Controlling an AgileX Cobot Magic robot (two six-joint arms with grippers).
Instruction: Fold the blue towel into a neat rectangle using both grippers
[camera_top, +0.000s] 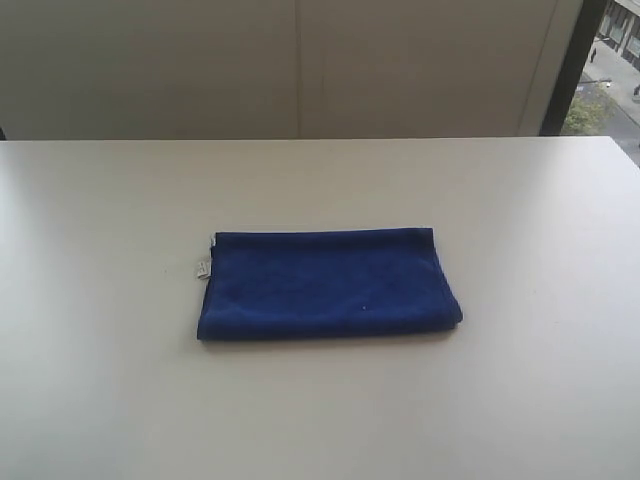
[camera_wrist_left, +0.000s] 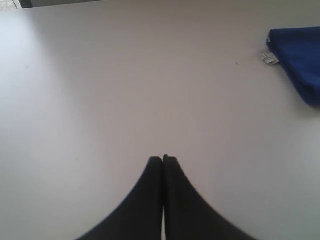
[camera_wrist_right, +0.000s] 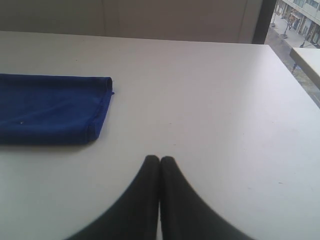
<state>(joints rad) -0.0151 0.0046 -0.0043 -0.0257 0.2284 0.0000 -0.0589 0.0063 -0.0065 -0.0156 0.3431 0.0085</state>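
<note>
Blue towel (camera_top: 325, 285), neat folded rectangle, flat, centred

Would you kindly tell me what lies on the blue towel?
Nothing rests on the blue towel; its top layer is bare. Lower layers and the table beneath are hidden.

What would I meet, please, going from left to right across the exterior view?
The table surface → small white tag → blue towel → table surface again, with the window at the far right, beyond the table.
</note>
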